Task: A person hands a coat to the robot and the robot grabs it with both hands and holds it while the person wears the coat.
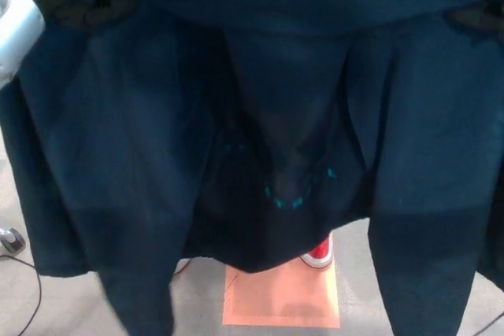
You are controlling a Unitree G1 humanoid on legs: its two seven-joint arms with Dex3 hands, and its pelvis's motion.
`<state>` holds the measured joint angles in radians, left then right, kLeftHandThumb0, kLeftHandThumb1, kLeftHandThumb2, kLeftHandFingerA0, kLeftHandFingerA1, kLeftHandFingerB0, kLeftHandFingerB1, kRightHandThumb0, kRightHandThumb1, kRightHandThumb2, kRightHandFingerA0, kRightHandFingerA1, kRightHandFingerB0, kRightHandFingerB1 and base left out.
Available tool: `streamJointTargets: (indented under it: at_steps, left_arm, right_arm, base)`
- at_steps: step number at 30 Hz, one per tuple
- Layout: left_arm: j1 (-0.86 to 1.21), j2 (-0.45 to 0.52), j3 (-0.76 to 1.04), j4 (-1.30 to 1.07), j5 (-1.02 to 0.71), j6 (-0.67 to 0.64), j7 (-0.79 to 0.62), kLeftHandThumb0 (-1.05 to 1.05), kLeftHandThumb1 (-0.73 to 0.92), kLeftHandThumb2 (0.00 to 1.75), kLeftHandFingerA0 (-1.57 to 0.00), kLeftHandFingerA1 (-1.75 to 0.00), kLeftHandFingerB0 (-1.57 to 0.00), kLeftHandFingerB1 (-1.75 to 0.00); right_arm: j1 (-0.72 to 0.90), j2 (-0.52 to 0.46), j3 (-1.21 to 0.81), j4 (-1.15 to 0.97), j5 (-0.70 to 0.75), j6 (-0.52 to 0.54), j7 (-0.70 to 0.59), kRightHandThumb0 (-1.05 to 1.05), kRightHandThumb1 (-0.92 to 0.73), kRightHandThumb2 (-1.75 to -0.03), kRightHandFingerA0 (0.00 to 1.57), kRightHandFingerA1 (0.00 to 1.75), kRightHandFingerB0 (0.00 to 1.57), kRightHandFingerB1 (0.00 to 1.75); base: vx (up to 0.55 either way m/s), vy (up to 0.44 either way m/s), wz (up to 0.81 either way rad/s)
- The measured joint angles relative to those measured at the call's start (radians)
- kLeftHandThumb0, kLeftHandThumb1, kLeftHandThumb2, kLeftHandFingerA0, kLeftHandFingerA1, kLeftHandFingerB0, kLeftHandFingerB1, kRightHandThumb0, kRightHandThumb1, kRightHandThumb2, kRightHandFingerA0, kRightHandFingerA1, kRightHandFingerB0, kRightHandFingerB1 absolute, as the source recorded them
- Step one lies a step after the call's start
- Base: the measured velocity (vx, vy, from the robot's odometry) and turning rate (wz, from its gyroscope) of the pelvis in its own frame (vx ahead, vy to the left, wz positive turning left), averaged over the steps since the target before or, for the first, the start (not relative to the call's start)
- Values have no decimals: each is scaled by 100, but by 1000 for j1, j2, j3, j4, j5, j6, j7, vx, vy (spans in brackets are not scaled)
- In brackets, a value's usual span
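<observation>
A dark navy coat (260, 108) hangs spread open across almost the whole head view, its outside facing me, with teal lettering (295, 194) low in the middle. My left hand (83, 7) grips the coat's upper left edge, black fingers curled into the cloth. At the upper right edge my right hand (476, 17) is closed on the other shoulder of the coat. The person is hidden behind the coat; only a red shoe (318, 254) shows below the hem.
An orange floor mat (279, 300) lies under the coat's hem on the grey floor. A black cable and a small grey object (11, 241) sit at the far left. My silver left forearm (14, 21) enters at the top left.
</observation>
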<state>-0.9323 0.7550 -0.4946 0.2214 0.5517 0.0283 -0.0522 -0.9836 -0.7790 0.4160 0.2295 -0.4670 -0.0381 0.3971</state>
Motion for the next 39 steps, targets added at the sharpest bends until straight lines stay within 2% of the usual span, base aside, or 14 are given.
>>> streamJointTargets:
  at_steps: [3,5,6,10,11,12,24,25,27,28,32,34,35,39]
  left_arm:
    - [-31,-9,0,35,7,-9,31,-38,78,63,-95,-175,-62,-164]
    - [-67,-18,-1,77,20,-21,66,-39,78,63,-93,-175,-61,-165]
    - [-82,-21,-1,91,23,-25,78,-40,80,63,-93,-175,-61,-165]
    - [-145,-33,-3,152,40,-39,125,-39,84,65,-95,-175,-65,-163]
    - [-163,-38,-3,170,46,-41,138,-42,82,71,-92,-175,-69,-152]
    - [-182,-42,-3,189,53,-46,152,-42,77,69,-93,-173,-69,-149]
    - [-461,-72,-16,426,122,-103,300,-42,81,71,-94,-174,-73,-155]
    - [-486,-75,-19,448,129,-107,312,-41,76,68,-96,-170,-79,-121]
    - [-531,-81,-27,490,141,-114,334,-40,76,66,-96,-174,-72,-142]
    - [-559,-83,-32,514,148,-119,345,-40,65,64,-102,-160,-92,-67]
    - [-681,-88,-55,612,174,-139,391,-40,70,65,-100,-163,-88,-91]
    - [-727,-89,-63,646,182,-146,406,-37,58,98,-125,-136,-84,-103]
    - [-765,-90,-70,676,189,-153,419,-40,79,65,-92,-175,-67,-155]
    - [-866,-91,-87,754,206,-173,451,-41,81,65,-94,-175,-66,-152]
  right_arm:
    - [-33,9,-2,32,-2,-7,-20,-37,-86,-70,90,152,79,129]
    - [-68,19,-4,68,-4,-14,-41,-33,-67,-108,114,123,92,103]
    - [-81,23,-4,81,-5,-18,-48,-40,-86,-69,102,145,95,110]
    - [-137,33,-6,139,-7,-32,-77,-39,-89,-66,90,160,73,138]
    - [-155,34,-6,158,-8,-37,-87,-39,-71,-108,103,118,81,102]
    - [-176,35,-6,177,-10,-41,-98,-39,-86,-71,89,155,78,128]
    - [-491,70,-8,440,-41,-106,-212,-41,-85,-69,84,175,69,147]
    - [-516,72,-8,460,-43,-111,-219,-39,-85,-68,90,136,79,96]
    - [-562,75,-7,497,-49,-120,-233,-38,-84,-69,87,149,75,124]
    - [-591,76,-6,521,-53,-125,-242,-38,-85,-71,92,169,84,118]
    - [-718,81,-5,618,-67,-152,-275,-39,-86,-65,91,175,72,148]
    - [-764,84,-5,654,-72,-162,-285,-37,-85,-65,93,175,76,148]
    - [-803,88,-4,686,-76,-169,-294,-38,-86,-65,95,175,79,155]
    - [-911,97,-1,770,-85,-191,-317,-39,-84,-65,95,175,83,146]
  base:
    - [0,0,0]
    - [0,0,0]
    - [0,0,0]
    - [0,0,0]
    - [0,0,0]
    - [0,0,0]
    - [0,0,0]
    - [0,0,0]
    - [0,0,0]
    - [0,0,0]
    - [0,0,0]
    - [0,0,0]
    - [0,0,0]
    - [0,0,0]
